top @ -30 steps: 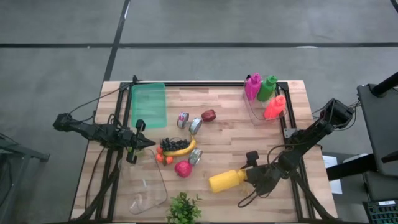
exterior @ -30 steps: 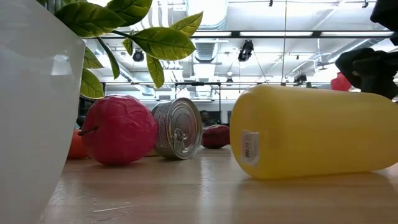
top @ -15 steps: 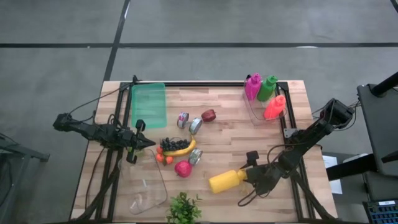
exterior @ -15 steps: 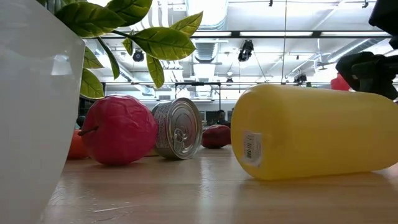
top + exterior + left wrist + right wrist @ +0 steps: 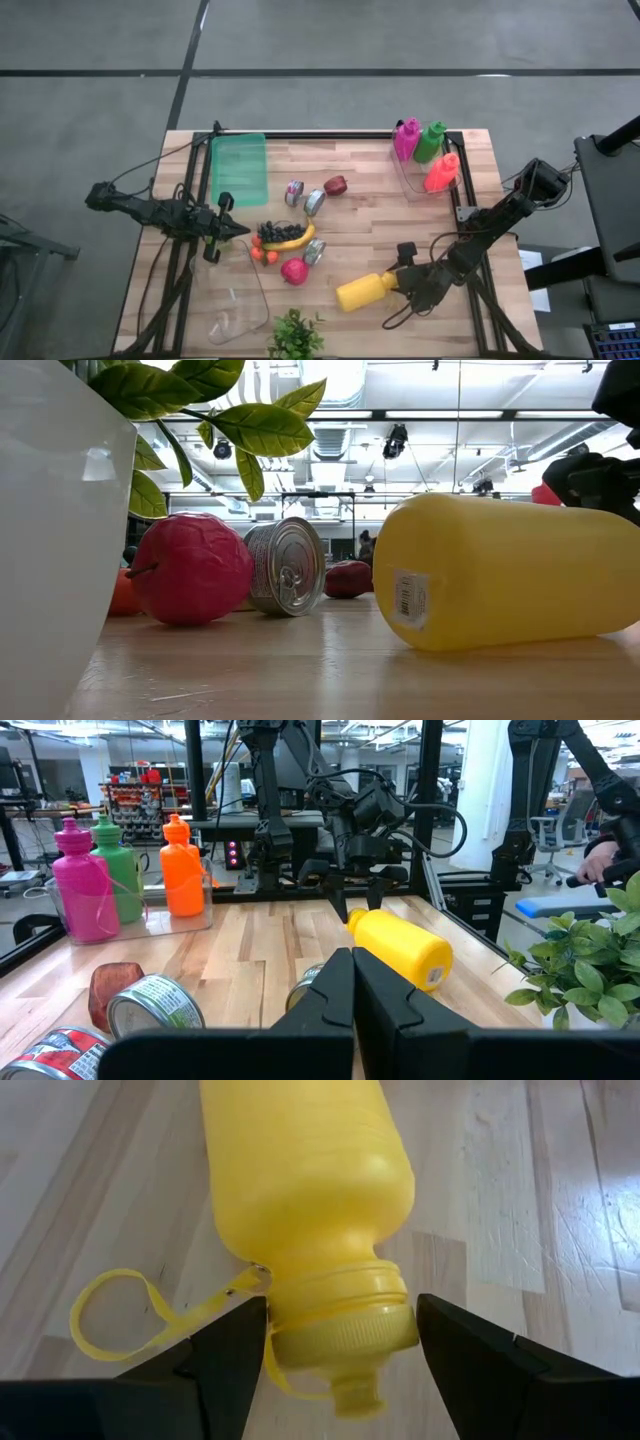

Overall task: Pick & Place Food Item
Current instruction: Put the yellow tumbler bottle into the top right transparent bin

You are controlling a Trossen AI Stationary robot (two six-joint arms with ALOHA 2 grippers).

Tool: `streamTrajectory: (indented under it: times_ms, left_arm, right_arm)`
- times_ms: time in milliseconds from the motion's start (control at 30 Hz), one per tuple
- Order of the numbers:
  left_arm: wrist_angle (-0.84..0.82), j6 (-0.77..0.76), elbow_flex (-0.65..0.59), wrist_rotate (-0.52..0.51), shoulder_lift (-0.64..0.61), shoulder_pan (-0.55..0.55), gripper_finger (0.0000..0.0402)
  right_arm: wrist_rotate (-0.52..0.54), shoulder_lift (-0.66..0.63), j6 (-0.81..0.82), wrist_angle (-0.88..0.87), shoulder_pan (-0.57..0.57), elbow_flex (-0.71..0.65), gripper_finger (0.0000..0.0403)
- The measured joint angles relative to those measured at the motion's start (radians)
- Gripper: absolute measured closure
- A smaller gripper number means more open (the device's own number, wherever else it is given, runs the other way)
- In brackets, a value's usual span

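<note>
No legible text, brand name, number or sign appears in any view. The yellow bottle (image 5: 510, 572) carries a small white label (image 5: 411, 598) near its base, at the end away from the right pincer (image 5: 340, 1342), but the print on it is too small to read.

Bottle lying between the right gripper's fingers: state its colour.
The bottle is plain yellow, cap and strap included; the right wrist view shows it best.
</note>
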Motion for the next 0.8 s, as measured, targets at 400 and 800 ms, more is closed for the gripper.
streamTrajectory:
  times_ms: [400,800]
  left_arm:
    - [0.000,0.000,0.000,0.000,0.000,0.000,0.0402]
    - [0.000,0.000,0.000,0.000,0.000,0.000,0.0402]
  right_arm:
    - [0.000,0.000,0.000,-0.001,0.000,0.000,0.0147]
    - [0.000,0.000,-0.028,-0.002,0.000,0.000,0.0147]
